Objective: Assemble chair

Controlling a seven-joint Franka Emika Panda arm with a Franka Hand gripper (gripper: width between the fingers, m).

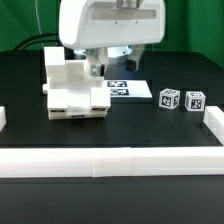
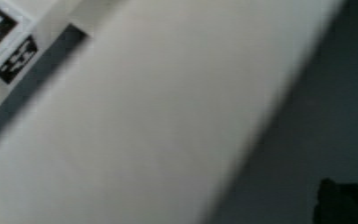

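Observation:
The part-built chair (image 1: pixel 72 88) is a blocky white structure standing on the black table at the exterior view's left. My gripper (image 1: pixel 95 68) hangs right in front of its upper right edge, and the left finger partly hides it. Two small white chair parts with tags (image 1: pixel 168 99) (image 1: pixel 194 101) stand apart at the exterior view's right. In the wrist view a broad white chair surface (image 2: pixel 158 120) fills most of the picture very close up, with a tag (image 2: pixel 2 40) at its corner. One dark fingertip (image 2: pixel 350 203) shows beside it. The jaws are open and grip nothing.
The marker board (image 1: pixel 128 89) lies flat just right of the chair. A long low white border wall (image 1: pixel 110 160) runs along the front, with short pieces at the left (image 1: pixel 3 120) and right (image 1: pixel 214 125) edges.

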